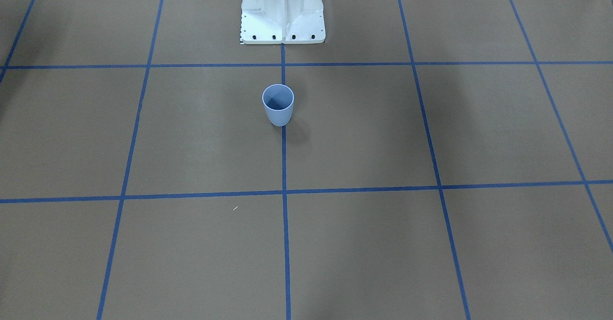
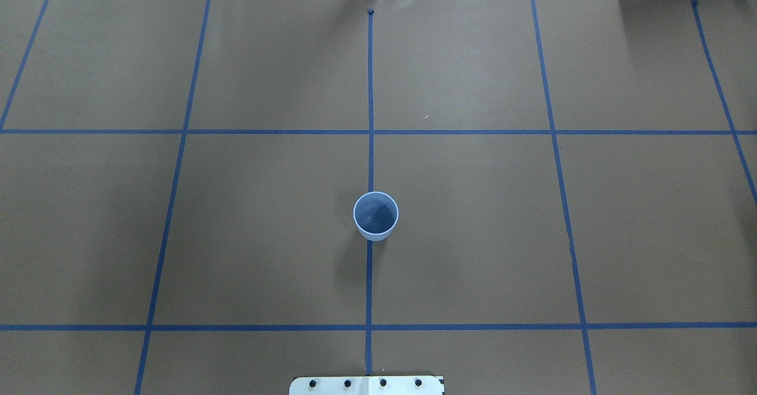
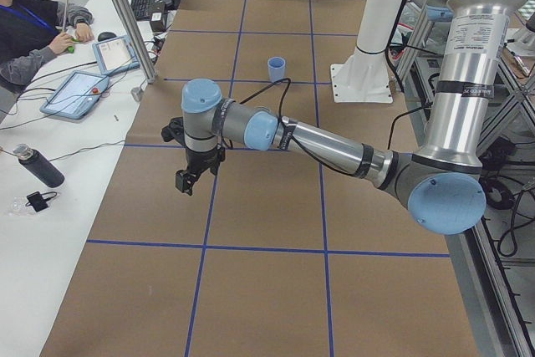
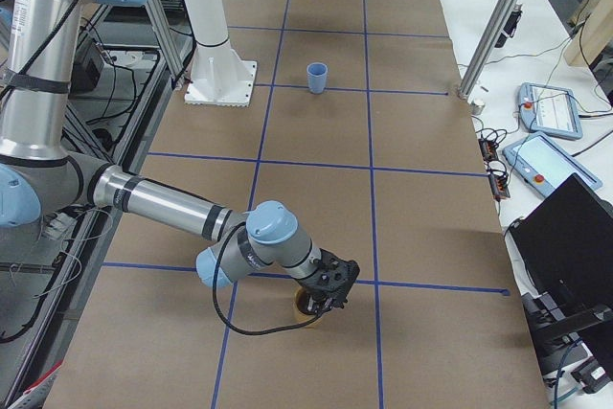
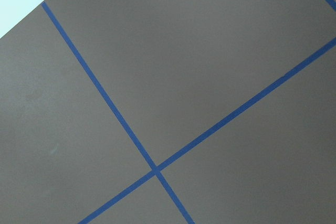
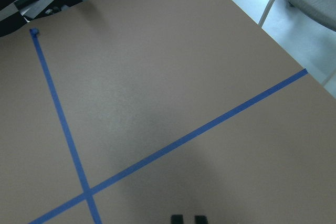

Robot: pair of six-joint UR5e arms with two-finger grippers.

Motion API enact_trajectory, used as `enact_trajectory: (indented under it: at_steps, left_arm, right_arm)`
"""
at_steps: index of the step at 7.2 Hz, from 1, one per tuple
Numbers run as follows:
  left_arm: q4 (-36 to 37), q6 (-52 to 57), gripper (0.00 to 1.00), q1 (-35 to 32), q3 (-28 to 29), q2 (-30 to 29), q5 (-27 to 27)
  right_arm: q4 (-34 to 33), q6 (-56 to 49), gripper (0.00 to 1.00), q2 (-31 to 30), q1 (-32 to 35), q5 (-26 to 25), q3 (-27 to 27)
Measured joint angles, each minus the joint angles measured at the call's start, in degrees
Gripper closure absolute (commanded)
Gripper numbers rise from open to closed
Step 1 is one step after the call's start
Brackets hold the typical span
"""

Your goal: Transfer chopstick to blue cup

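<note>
Pale blue plastic cup (image 2: 375, 216) stands upright on the brown paper counter (image 2: 485, 235), on its centre tape line near the robot's base. Right tool (image 6: 188, 219), beside a tan cylinder (image 4: 306, 312), has its tips nearly pressed together. Left tool (image 3: 189, 178): wide open and empty.

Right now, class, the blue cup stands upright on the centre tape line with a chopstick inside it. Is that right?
No. The blue cup stands upright on the centre tape line, but it is empty, no chopstick inside. The overhead exterior view looks down into it.
</note>
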Motion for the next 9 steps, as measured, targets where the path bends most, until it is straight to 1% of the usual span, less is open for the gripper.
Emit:
enact_trajectory:
  at_steps: [1, 2, 3, 4, 5, 6, 7, 8, 9]
  left_arm:
    - [0.0, -0.23, 0.01, 0.0, 0.04, 0.02, 0.0]
    - [0.05, -0.37, 0.01, 0.0, 0.19, 0.04, -0.02]
    - [0.11, -0.63, 0.01, 0.01, 0.39, 0.05, -0.06]
    - [0.13, -0.94, 0.01, 0.01, 0.52, 0.07, -0.08]
    - [0.19, -1.11, 0.01, -0.01, 0.65, 0.14, -0.64]
    - [0.31, -1.18, 0.01, -0.02, 0.8, 0.42, -2.3]
    - [0.23, -1.07, 0.01, -0.03, 1.4, 1.29, -4.02]
    - [-0.35, -1.51, 0.01, -0.2, 2.45, 2.21, -4.77]
    - [-0.94, -3.48, 0.01, -0.76, 3.1, 2.51, -5.05]
  right_arm:
    - [-0.75, -1.81, 1.0, -0.6, 1.82, 2.32, 1.83]
    - [-3.14, -5.24, 1.0, -1.01, 4.51, 4.57, 4.01]
    - [-7.82, -10.72, 1.0, -1.07, 7.72, 5.89, 6.73]
    - [-14.39, -16.96, 1.0, -0.9, 10.79, 6.43, 10.08]
    - [-22.81, -22.89, 1.0, -0.01, 13.5, 6.64, 14.21]
    - [-30.21, -26.44, 1.0, 2.0, 15.2, 6.71, 17.43]
    - [-35.67, -27.86, 1.0, 4.8, 15.71, 6.77, 19.09]
    - [-39.16, -28.29, 1.0, 7.73, 15.21, 7.1, 19.59]
    - [-40.94, -28.06, 1.0, 10.23, 13.75, 8.32, 19.72]
